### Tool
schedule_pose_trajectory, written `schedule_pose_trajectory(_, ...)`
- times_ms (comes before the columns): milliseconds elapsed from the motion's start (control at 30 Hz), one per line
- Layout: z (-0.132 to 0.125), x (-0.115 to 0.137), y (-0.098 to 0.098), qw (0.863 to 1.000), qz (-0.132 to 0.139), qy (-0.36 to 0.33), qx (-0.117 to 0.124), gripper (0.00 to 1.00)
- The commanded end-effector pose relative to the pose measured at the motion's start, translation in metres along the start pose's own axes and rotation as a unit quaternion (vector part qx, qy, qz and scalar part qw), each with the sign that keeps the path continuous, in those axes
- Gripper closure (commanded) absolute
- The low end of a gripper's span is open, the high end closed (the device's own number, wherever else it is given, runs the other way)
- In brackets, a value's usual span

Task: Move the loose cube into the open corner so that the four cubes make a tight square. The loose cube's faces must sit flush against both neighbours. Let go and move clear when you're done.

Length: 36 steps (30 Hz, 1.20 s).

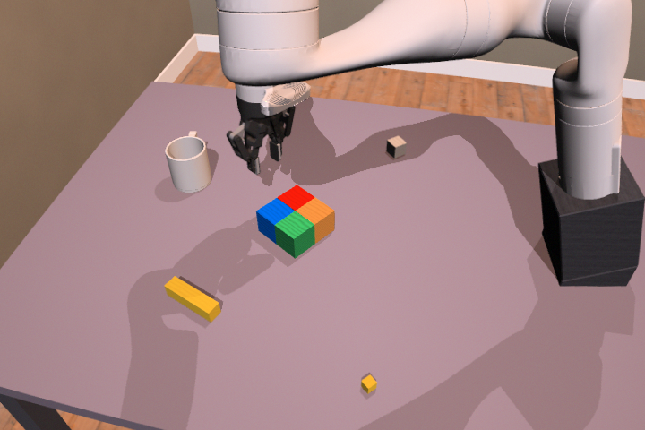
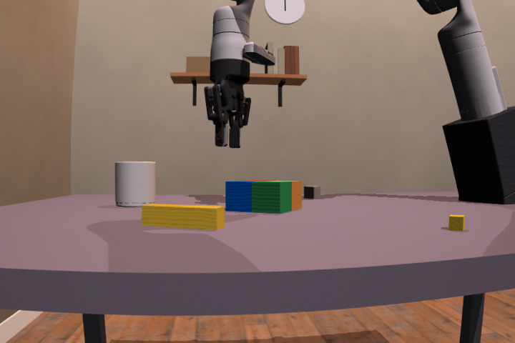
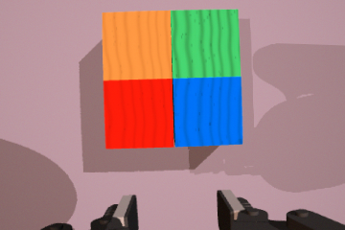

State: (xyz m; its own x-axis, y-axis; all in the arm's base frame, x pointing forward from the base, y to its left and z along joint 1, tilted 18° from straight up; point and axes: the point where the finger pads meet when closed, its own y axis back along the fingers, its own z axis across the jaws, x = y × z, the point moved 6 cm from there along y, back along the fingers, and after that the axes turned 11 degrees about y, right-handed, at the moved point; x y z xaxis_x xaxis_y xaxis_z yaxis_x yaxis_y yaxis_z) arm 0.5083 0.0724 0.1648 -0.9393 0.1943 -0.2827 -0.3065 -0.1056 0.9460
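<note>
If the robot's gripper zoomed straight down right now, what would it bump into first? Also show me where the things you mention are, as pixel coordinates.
Probably the table [image 1: 434, 304] [image 2: 327, 242] [image 3: 17, 96]. The gripper [image 1: 265, 163] [image 2: 227, 146] [image 3: 177, 210] seems to point just beside the red cube [image 1: 296, 197] [image 2: 255, 181] [image 3: 139, 114] and blue cube [image 1: 275, 210] [image 2: 238, 196] [image 3: 208, 111], though depth is tricky, so it might brush one.

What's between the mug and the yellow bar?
Just table with the arm's shadow on it; the top view shows no object between mug and yellow bar.
</note>
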Motion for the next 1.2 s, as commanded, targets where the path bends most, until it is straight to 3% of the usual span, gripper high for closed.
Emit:
schedule_pose_trajectory(0,0.001,0.003,0.002,1.000,0.004,-0.006,-0.001,0.47)
schedule_pose_trajectory(700,-0.001,0.006,0.001,1.000,0.006,-0.017,-0.001,0.47)
schedule_pose_trajectory(1000,-0.009,0.021,-0.001,0.991,0.012,-0.134,-0.001,0.47)
schedule_pose_trajectory(1067,-0.009,0.021,-0.001,0.991,0.012,-0.134,-0.001,0.47)
schedule_pose_trajectory(1167,-0.014,0.029,-0.001,0.979,0.014,-0.202,-0.001,0.47)
